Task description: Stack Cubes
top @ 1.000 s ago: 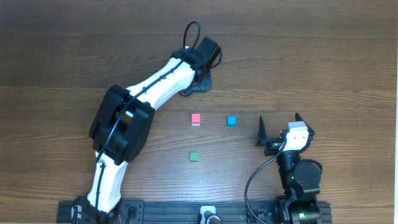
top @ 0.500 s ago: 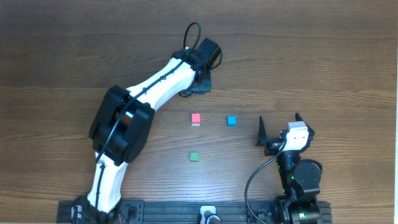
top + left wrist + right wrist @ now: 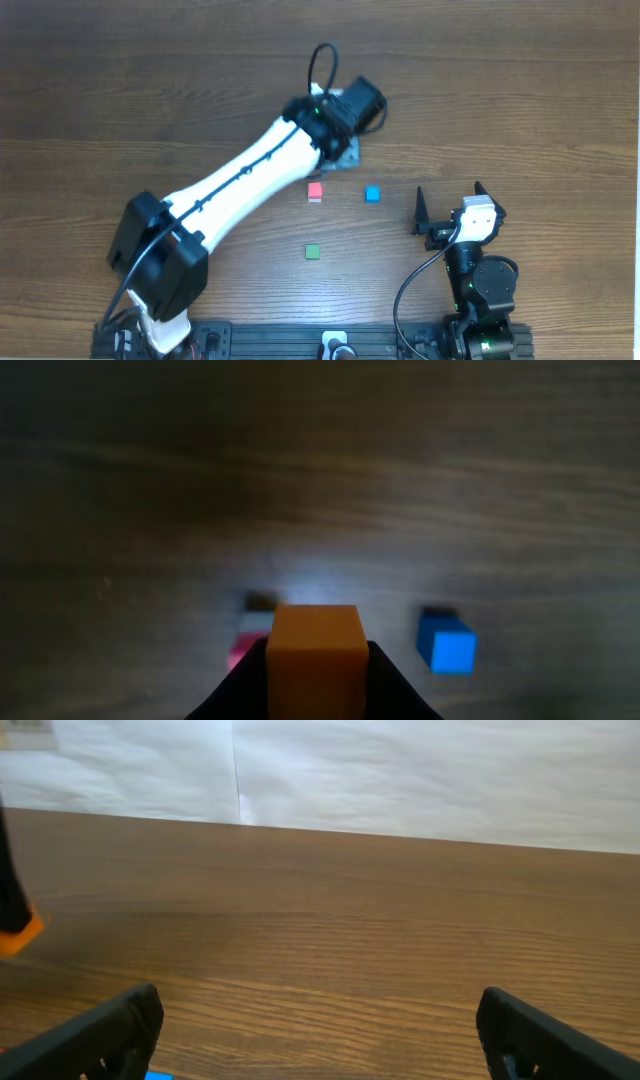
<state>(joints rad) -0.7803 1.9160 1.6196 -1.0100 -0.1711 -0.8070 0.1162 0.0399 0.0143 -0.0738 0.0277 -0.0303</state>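
Your left hand [image 3: 317, 652] is pinching an orange cube [image 3: 317, 665] between its two fingers, held up off the table [image 3: 520, 90]. Right under that hand, partly covered by the held cube and one finger, lies the pink cube [image 3: 248, 635]. It sits a little off to one side of the orange cube, not squarely beneath it. The blue cube [image 3: 446, 643] rests on the wood near the pink one but apart from it, on the side of your left hand that faces the right arm.

Farther back from the hand, toward the arm bases, the green cube [image 3: 312, 252] sits alone, well apart from the other two. Your left arm slants across the table beside it without covering it.

Your right hand [image 3: 449, 203] is close to its own base, fingers spread wide and holding nothing. The blue cube is the nearest thing to it, lying between the two hands.

The surface is dark brown wood with the grain running crosswise. Beyond your left hand the wood carries on as a broad band. Across the table from your right hand, the far edge meets a plain white wall [image 3: 420, 780].
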